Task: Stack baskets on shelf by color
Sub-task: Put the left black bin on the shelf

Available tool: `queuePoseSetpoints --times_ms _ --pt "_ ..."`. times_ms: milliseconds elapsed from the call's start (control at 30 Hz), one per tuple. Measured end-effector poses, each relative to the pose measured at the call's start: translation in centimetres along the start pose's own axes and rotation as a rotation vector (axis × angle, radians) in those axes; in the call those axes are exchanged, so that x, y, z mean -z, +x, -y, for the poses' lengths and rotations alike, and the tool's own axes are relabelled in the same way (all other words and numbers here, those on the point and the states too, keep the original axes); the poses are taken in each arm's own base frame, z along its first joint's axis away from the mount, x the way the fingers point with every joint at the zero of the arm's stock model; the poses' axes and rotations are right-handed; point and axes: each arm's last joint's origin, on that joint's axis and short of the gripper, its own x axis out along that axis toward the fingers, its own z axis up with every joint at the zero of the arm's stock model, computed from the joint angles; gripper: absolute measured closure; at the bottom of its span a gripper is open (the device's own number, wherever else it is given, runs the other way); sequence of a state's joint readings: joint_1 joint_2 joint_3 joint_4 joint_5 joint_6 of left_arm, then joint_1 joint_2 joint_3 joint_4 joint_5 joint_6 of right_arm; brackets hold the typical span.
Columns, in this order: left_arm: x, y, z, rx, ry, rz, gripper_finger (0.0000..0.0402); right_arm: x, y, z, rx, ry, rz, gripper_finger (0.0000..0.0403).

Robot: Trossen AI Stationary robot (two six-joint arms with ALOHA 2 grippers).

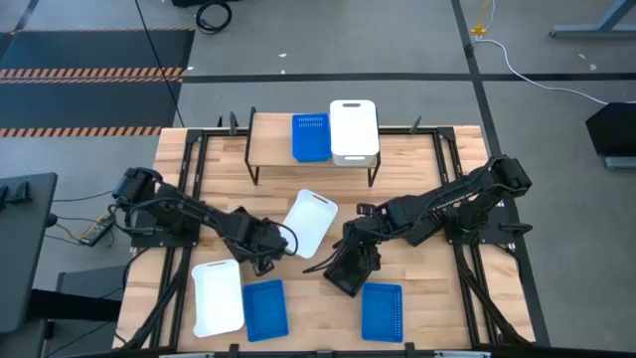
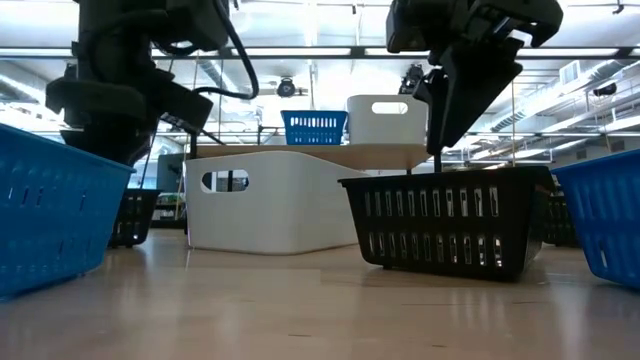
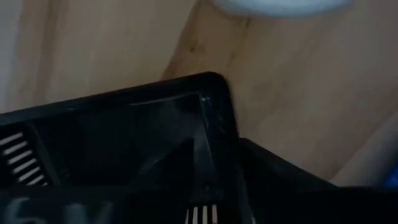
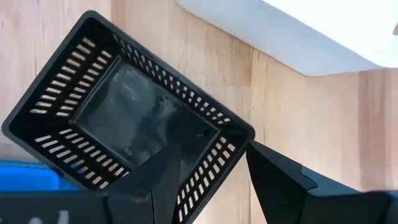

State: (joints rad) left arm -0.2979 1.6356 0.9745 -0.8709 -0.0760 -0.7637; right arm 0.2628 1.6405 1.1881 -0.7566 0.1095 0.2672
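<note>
Baskets are the workpieces. The black basket (image 4: pixel 127 121) stands on the counter (image 1: pixel 437 189), on the near side of the shelf (image 1: pixel 270 132) and well apart from it. The right gripper (image 4: pixel 214 171) straddles one short wall, fingers apart, one inside and one outside, not yet clamped. The plastic looks light and stiff, with slotted walls; the rim is the likely hold. The left gripper (image 1: pixel 266 251) hovers over a second black basket (image 3: pixel 124 143); its finger state cannot be told. A blue basket (image 1: pixel 310 137) and a white basket (image 1: pixel 354 129) occupy the shelf.
</note>
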Motion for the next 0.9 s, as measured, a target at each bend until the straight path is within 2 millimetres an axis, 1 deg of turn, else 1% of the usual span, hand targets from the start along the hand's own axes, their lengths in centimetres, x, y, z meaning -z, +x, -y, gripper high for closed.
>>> queuePoseSetpoints --times_ms 67,167,200,267,367,500,633,700,767,833,900 --pt "-0.1 0.0 -0.2 0.017 0.025 -0.023 0.0312 0.0 0.0 0.0 0.005 0.001 0.003 0.0212" --pt "-0.3 -0.1 -0.6 0.042 0.059 -0.072 0.0379 -0.1 0.0 0.0 0.017 0.006 0.019 0.0212" --pt "-0.5 -0.4 -0.7 0.048 0.059 -0.078 0.0388 -0.2 0.0 0.0 0.026 0.005 0.025 0.0212" --pt "-0.9 -1.2 -0.7 0.044 0.08 -0.093 0.0389 -0.3 0.0 0.1 0.043 0.006 0.036 0.0212" --pt "-1.6 -3.2 -0.8 0.013 0.12 -0.11 0.0392 -0.3 0.0 0.1 0.058 0.006 0.039 0.0212" --pt "-2.9 -7.3 -1.0 -0.047 0.168 -0.085 0.0393 -0.3 0.0 0.2 0.065 0.006 0.041 0.0212" --pt "-4.3 -11.8 -1.5 -0.1 0.25 0.016 0.0393 -0.3 0.0 0.2 0.076 0.005 0.044 0.0212" --pt "-5.1 -13.8 -1.9 -0.133 0.296 0.09 0.0393 -0.3 0.0 0.3 0.099 0.004 0.05 0.0212" --pt "-6.0 -15.3 -2.6 -0.172 0.321 0.167 0.0393 -0.3 0.0 0.3 0.106 0.004 0.052 0.0212" --pt "-6.9 -16.5 -3.4 -0.19 0.353 0.207 0.0393 -0.3 0.0 0.3 0.105 0.004 0.051 0.0212" --pt "-7.6 -17.2 -4.5 -0.195 0.377 0.219 0.0393 -0.3 0.0 0.3 0.105 0.004 0.051 0.0212"
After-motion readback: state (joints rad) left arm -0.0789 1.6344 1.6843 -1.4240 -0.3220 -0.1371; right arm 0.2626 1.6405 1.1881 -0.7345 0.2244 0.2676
